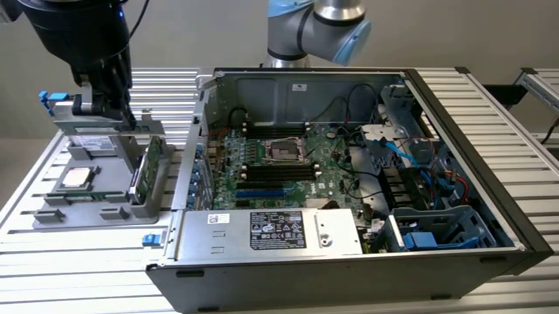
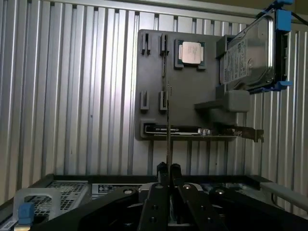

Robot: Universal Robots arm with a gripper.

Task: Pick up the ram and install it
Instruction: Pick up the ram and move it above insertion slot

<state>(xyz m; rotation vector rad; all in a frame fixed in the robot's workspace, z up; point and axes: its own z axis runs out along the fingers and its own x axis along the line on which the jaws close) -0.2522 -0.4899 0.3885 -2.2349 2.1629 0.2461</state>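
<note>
1. An open computer case (image 1: 349,163) sits on the ridged metal counter (image 1: 78,275). Its motherboard (image 1: 279,160) is exposed, with a silver power supply (image 1: 271,232) at six o'clock of the board.
2. In the exterior view, a grey tray (image 1: 52,216) (image 2: 154,72) lies at nine o'clock of the case. It carries a processor chip (image 1: 77,176) (image 2: 191,52), a green expansion card (image 1: 150,167) standing on edge, and a hard drive (image 2: 250,53) in blue rails.
3. The gripper (image 1: 118,108) (image 2: 169,168) hangs above the tray, well apart from the motherboard. The case's side wall stands between them.
4. The gripper is clenched on the ram (image 2: 168,125), which is pinched flat between the fingertips.
5. The ram shows edge-on as a thin line running out from the fingertips over the tray. I cannot tell whether that line is its long axis.
</note>
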